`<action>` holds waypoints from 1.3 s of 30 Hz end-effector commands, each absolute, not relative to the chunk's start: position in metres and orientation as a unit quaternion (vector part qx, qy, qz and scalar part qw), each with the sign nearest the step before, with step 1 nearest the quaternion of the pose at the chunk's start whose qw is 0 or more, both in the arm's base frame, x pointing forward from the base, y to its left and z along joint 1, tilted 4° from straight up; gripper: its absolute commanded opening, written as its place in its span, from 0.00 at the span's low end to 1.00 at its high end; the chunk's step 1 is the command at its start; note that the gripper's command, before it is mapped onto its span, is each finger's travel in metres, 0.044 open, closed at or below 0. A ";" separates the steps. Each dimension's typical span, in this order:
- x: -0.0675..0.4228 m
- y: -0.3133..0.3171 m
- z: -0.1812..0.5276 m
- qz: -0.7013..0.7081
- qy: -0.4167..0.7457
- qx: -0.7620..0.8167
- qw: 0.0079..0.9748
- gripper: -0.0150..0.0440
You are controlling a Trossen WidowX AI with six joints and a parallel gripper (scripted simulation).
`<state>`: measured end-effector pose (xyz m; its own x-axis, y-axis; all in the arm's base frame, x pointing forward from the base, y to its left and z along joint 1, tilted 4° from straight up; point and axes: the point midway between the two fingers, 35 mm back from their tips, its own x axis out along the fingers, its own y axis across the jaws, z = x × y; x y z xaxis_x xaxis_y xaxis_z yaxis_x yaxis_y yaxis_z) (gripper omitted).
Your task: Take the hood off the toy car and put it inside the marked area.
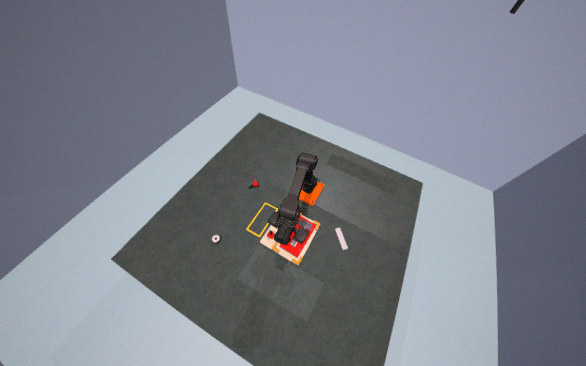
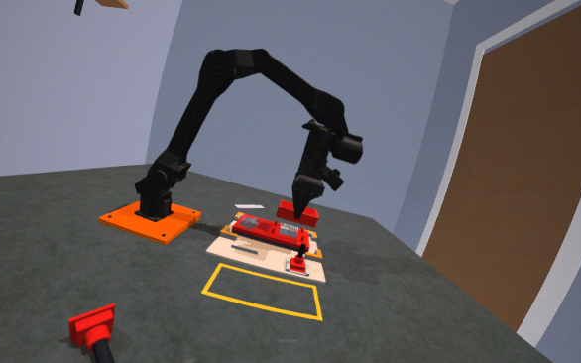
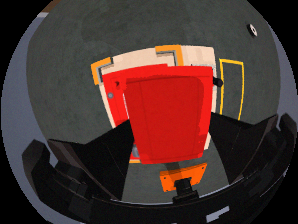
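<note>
My gripper [image 2: 297, 216] [image 3: 170, 118] is shut on the red hood [image 2: 286, 209] [image 3: 167, 122], one finger on each side. The hood hangs in the air above the red toy car [image 2: 267, 227] [image 1: 295, 249], with a gap between them in the exterior view. In the wrist view the hood hides much of the car [image 3: 115, 105]. The car sits on a cream board [image 2: 214, 247] [image 3: 197, 53], its inner parts showing. The marked area is a yellow outline [image 1: 256, 216] [image 2: 262, 305] [image 3: 242, 90] on the table beside the board.
A red piece with a black knob [image 2: 297, 263] stands on the board's edge towards the marked area. A white bar [image 1: 341, 238] [image 2: 249, 206], a pale ring [image 1: 216, 239] [image 3: 253, 30] and a red-headed tool [image 1: 255, 183] [image 2: 92, 324] lie on the table. The arm's base plate [image 2: 181, 230] is orange.
</note>
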<state>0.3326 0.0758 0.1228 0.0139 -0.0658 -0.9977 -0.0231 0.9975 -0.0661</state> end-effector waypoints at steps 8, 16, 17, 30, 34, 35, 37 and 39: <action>0.335 0.037 0.131 -0.012 0.697 -0.031 0.716 0.25; 0.335 0.007 0.134 -0.013 0.696 -0.031 0.717 0.25; 0.334 0.003 0.134 -0.013 0.696 -0.031 0.717 0.25; 0.327 -0.045 0.139 -0.014 0.693 -0.031 0.720 0.25; 0.323 -0.060 0.141 -0.015 0.693 -0.032 0.720 0.25; 0.322 -0.064 0.141 -0.015 0.693 -0.032 0.720 0.25; 0.320 -0.071 0.142 -0.016 0.694 -0.033 0.720 0.25; 0.317 -0.078 0.143 -0.016 0.694 -0.033 0.719 0.25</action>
<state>0.3210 -0.0708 0.1388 0.0286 -0.0696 -0.9972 -0.0196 0.9973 -0.0701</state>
